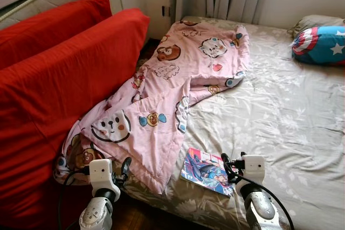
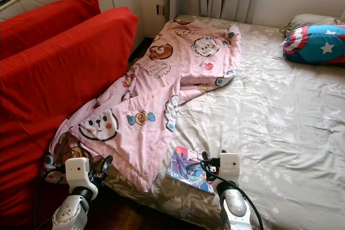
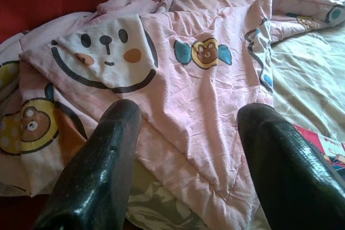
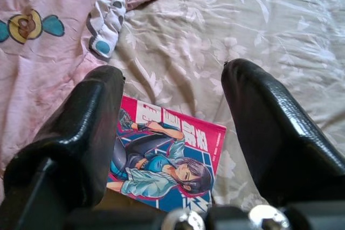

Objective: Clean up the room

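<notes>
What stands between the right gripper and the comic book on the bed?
Nothing visible. The right gripper is open just above the comic book, which lies flat on the bed sheet. The pink blanket lies beside the book, not over it.

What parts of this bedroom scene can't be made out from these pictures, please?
- Comic book: its far right corner is hidden behind the right gripper in the eye views.
- Pink blanket: its lower end is partly hidden behind the left gripper in the eye views.
- Star pillow: cut off by the left eye view's edge.
</notes>
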Available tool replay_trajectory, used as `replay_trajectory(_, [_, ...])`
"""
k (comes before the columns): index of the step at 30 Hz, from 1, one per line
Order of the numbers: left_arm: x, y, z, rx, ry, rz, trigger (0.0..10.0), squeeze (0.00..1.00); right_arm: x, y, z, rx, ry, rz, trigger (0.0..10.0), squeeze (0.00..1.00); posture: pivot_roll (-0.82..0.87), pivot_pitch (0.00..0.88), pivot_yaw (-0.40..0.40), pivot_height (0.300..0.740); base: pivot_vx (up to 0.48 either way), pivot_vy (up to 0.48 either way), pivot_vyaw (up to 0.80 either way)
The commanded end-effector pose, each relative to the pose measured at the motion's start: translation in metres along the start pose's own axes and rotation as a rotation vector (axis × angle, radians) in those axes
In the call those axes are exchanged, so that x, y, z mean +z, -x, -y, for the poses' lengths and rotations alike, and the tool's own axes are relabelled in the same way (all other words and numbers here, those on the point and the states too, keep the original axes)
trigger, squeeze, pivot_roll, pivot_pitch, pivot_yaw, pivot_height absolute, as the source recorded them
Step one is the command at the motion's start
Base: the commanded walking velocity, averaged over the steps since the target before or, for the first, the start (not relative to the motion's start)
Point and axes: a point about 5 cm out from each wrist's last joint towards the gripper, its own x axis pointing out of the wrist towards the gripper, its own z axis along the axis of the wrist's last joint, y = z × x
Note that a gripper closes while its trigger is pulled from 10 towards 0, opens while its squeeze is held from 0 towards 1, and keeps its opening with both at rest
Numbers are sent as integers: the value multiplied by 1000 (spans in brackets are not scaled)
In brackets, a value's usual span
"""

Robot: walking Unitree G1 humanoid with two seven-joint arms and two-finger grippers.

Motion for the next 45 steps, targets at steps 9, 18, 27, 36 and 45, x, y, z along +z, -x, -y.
replay_trajectory(9, [-5, 6, 1, 3, 14, -28, 10000, 0, -2, 3, 1, 6, 12, 0, 10000, 0, -59, 142, 6, 665, 0, 0, 0])
replay_trajectory(18, [-5, 7, 2, 0, 18, -36, 10000, 0, -5, 4, -2, 15, 16, -17, 10000, 0, -57, 143, 5, 665, 0, 0, 0])
replay_trajectory(27, [-6, 7, 4, -5, 23, -40, 10000, 0, -7, 2, -4, 22, 18, -51, 10000, 0, -54, 141, 4, 660, 0, 0, 0])
replay_trajectory(36, [-6, 7, 6, -12, 26, -43, 10000, 0, -4, 1, -7, 44, 10, -25, 10000, 0, -51, 139, 4, 650, 0, 0, 0])
replay_trajectory(45, [-8, 8, 5, -8, 26, -59, 10000, 0, -4, 0, -9, 56, 5, -30, 10000, 0, -49, 137, 3, 650, 0, 0, 0])
